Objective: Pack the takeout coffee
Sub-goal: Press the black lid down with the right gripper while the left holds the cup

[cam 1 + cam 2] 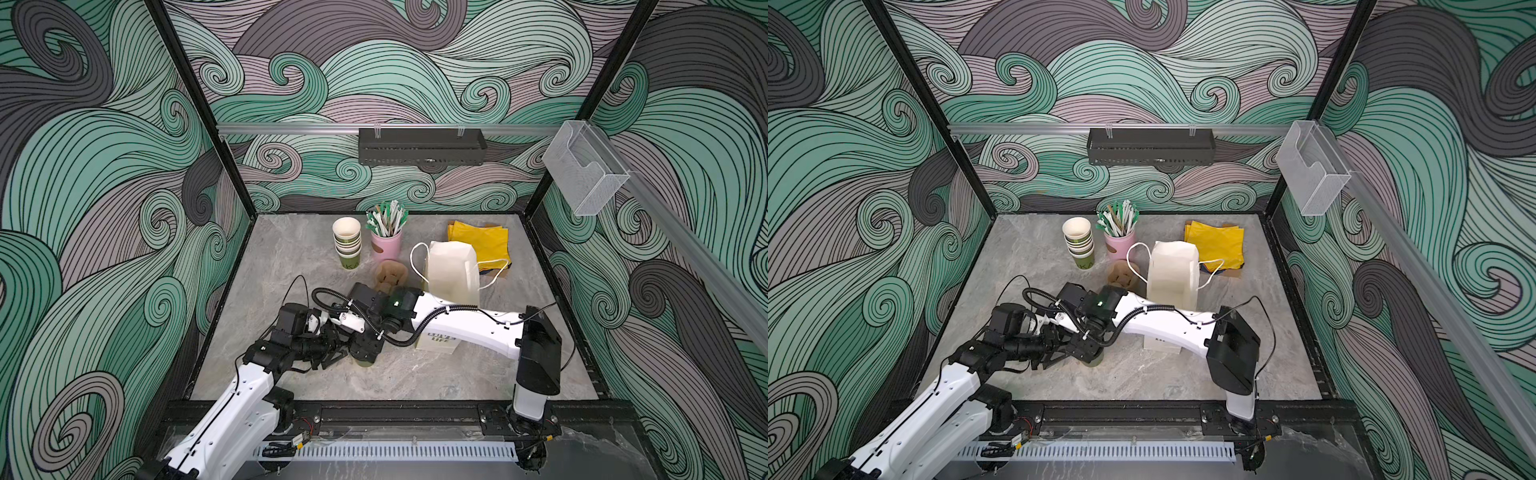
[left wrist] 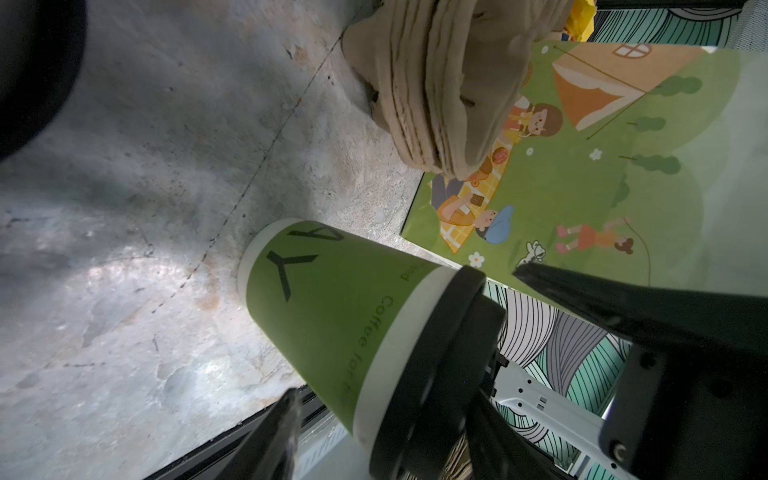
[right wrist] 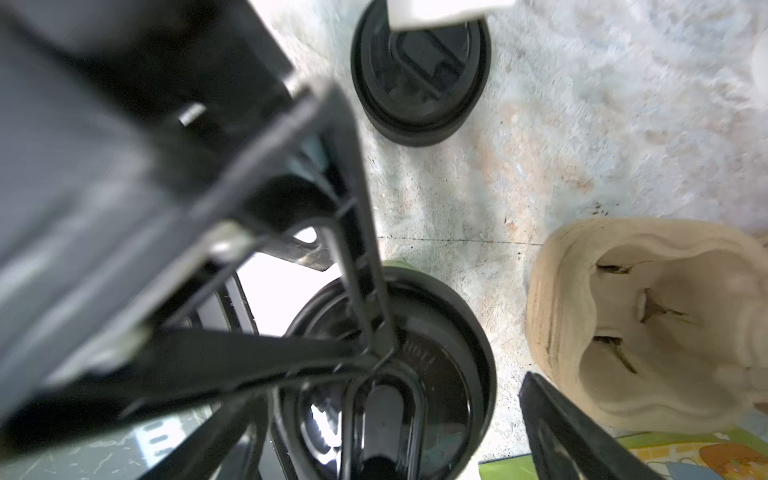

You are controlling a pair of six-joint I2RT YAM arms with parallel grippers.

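Observation:
One takeout coffee point(image 2: 332, 316), an olive-green paper cup with dark lettering and a black sip lid point(image 3: 440, 357), stands upright on the grey table near the front middle. In both top views only its base shows point(image 1: 365, 363) point(image 1: 1093, 360) under the two grippers. My left gripper point(image 2: 386, 399) comes in from the side, open, one finger reaching over the top of the lid with a small gap. My right gripper point(image 3: 390, 390) hangs over the lid, open wide, clear of its rim. A second black lid point(image 3: 419, 79) stands farther off; what is under it is hidden.
A white paper bag point(image 1: 453, 270) with a green picture side point(image 2: 582, 174) stands behind the cup. Stacked brown pulp carriers point(image 1: 390, 274) point(image 3: 644, 324) sit beside it. Further back are stacked empty cups point(image 1: 347, 243), a pink cup of straws point(image 1: 386, 245) and yellow napkins point(image 1: 482, 241).

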